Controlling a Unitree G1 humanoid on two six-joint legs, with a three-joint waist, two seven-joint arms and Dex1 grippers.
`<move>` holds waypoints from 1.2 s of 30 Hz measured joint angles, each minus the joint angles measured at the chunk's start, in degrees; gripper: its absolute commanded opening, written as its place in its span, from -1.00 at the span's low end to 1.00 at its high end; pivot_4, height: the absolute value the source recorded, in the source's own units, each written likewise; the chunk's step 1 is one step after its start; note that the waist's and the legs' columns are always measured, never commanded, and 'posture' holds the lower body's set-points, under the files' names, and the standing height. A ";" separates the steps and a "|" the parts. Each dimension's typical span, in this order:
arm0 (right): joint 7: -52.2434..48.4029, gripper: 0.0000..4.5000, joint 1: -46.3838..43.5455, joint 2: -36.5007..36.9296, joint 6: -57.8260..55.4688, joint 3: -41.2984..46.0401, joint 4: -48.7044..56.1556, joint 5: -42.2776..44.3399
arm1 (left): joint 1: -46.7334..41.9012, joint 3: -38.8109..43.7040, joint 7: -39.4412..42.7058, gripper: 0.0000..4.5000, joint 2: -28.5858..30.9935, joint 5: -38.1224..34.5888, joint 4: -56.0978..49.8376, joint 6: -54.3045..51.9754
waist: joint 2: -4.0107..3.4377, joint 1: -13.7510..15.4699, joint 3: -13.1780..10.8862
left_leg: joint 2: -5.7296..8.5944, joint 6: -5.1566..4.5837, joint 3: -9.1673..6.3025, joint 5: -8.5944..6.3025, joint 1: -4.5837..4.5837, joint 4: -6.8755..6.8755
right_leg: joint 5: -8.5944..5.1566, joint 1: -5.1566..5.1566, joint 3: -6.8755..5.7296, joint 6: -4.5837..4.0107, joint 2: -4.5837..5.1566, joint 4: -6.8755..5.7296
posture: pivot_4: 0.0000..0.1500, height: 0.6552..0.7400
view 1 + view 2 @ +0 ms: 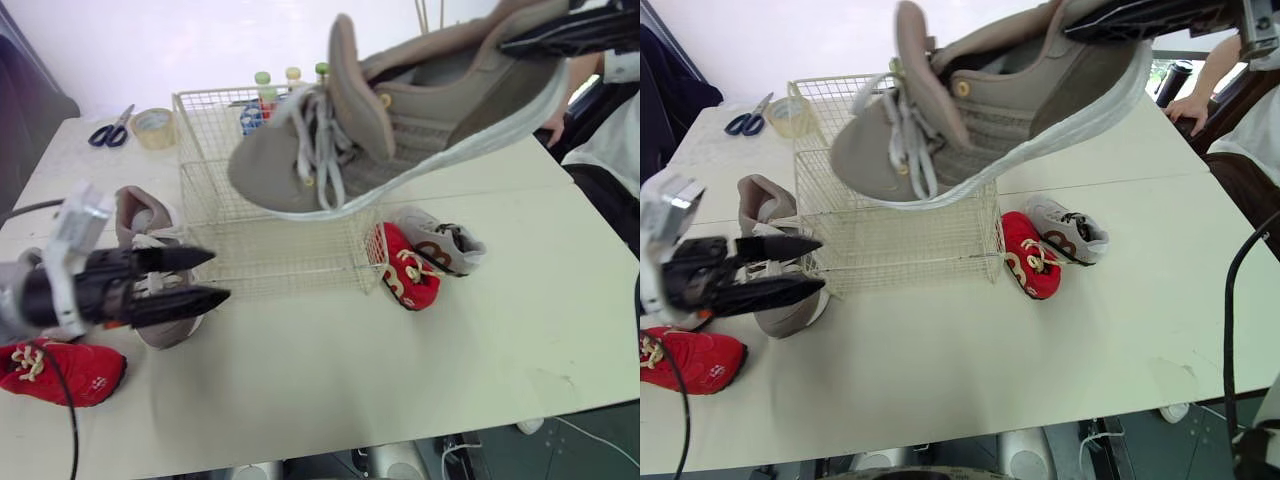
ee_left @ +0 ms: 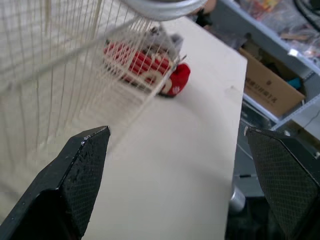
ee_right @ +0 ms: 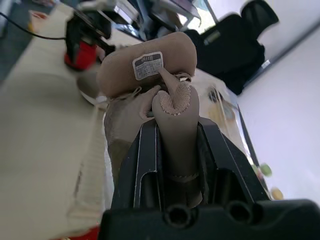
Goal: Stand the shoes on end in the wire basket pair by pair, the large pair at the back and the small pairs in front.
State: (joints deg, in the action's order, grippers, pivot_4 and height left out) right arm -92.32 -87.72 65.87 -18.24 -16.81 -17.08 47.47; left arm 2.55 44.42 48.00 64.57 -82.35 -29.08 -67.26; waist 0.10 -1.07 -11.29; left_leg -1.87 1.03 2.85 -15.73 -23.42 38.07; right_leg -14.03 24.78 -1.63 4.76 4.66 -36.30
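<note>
Now right fingers [image 3: 142,170] clamped on tan shoe [image 1: 420,120] heel above wire basket [image 1: 280,262]; left fingers [image 1: 170,260] apart.

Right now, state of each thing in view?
Cream wire basket: upright, empty.
Large taupe suede sneaker: held aloft, toe tilted down.
Right claw: shut on its heel.
Left claw: open, empty.
Second taupe sneaker: on pale table, left of basket.
Small red shoe at front left: on table.
Small red shoe right of basket: on table.
Small grey shoe: on table beside it.
</note>
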 measured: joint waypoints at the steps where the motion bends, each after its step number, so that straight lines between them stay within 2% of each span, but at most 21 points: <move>1: -0.01 -0.65 -0.56 -0.03 0.25 -1.73 0.94 2.86 | 0.36 2.55 1.17 1.00 0.57 -0.13 1.09 -0.90 | 0.00 0.01 0.00 | -0.01 0.03 -0.02 0.02 0.03 0.00 | -0.01 -0.01 -0.01 -0.03 -0.04 -0.03 | 1.00 1.00; 4: -0.03 -0.65 -1.02 -0.39 1.57 -5.80 4.01 8.60 | -0.27 6.08 4.12 1.00 3.07 0.04 4.14 -1.20 | 0.00 0.27 0.00 | -0.02 0.11 -0.07 0.07 0.06 0.01 | 0.00 -0.02 -0.03 -0.05 -0.07 -0.09 | 1.00 1.00; 8: 0.01 -0.65 -1.85 -0.42 2.35 -9.39 5.60 13.25 | -1.83 4.92 9.22 1.00 5.76 1.99 6.73 -0.97 | 0.05 0.41 0.01 | 0.01 0.11 0.00 0.07 0.02 0.07 | 0.02 -0.04 -0.01 -0.02 -0.01 -0.06 | 1.00 1.00; 10: -0.03 -0.65 -2.31 -0.70 2.35 -10.83 7.17 15.49 | -4.91 1.64 12.27 1.00 7.45 2.06 8.83 -0.72 | 0.06 0.38 0.00 | 0.01 0.11 -0.01 0.06 0.01 0.06 | 0.08 -0.01 -0.01 0.09 -0.03 -0.06 | 1.00 1.00; 17: -0.06 -0.65 -2.42 -0.71 0.77 -12.25 11.20 20.91 | -11.92 -9.06 16.85 1.00 7.33 2.82 9.66 1.34 | 0.08 0.26 -0.01 | -0.02 0.11 0.00 0.06 0.01 0.05 | 0.11 0.02 -0.02 0.14 -0.04 -0.11 | 1.00 1.00; 23: -0.07 -0.65 -3.56 -1.73 -0.11 -13.15 13.81 22.75 | -28.23 -26.39 19.50 1.00 2.88 0.73 8.91 0.54 | 0.17 0.43 0.00 | 0.01 0.11 -0.04 0.06 0.01 0.14 | 0.12 0.00 -0.02 0.16 -0.05 -0.26 | 1.00 1.00; 26: -0.07 -0.65 -5.04 -1.95 0.59 -14.62 13.43 22.64 | -32.65 -32.02 21.89 1.00 1.90 1.95 10.40 -0.84 | 0.19 0.37 -0.01 | 0.02 0.10 -0.04 0.07 0.02 0.15 | 0.12 0.02 -0.02 0.16 -0.06 -0.33 | 1.00 1.00; 30: -0.07 -0.65 -7.35 -2.23 4.88 -18.77 11.58 20.26 | -36.01 -37.74 25.27 1.00 -1.03 5.26 12.99 -2.02 | 0.29 0.20 -0.01 | 0.01 0.10 -0.04 0.07 0.02 0.18 | 0.10 0.18 0.01 0.18 -0.07 -0.66 | 1.00 1.00; 36: -0.07 -0.65 -6.67 -0.06 6.57 -22.55 13.87 19.71 | -39.31 -39.46 28.65 1.00 -1.23 10.05 17.07 -1.90 | 0.38 0.31 -0.02 | 0.00 0.09 -0.06 0.07 -0.08 0.18 | 0.08 0.38 0.01 0.19 -0.08 -0.83 | 1.00 1.00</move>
State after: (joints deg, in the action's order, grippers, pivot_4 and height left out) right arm -92.39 -94.39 65.81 -11.67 -39.36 -3.20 67.19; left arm -36.76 4.96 76.66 63.35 -72.30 -12.00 -69.16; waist 0.49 -0.77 -11.31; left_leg -1.88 1.12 2.79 -15.66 -23.50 38.25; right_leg -13.95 25.16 -1.62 4.95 4.58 -37.13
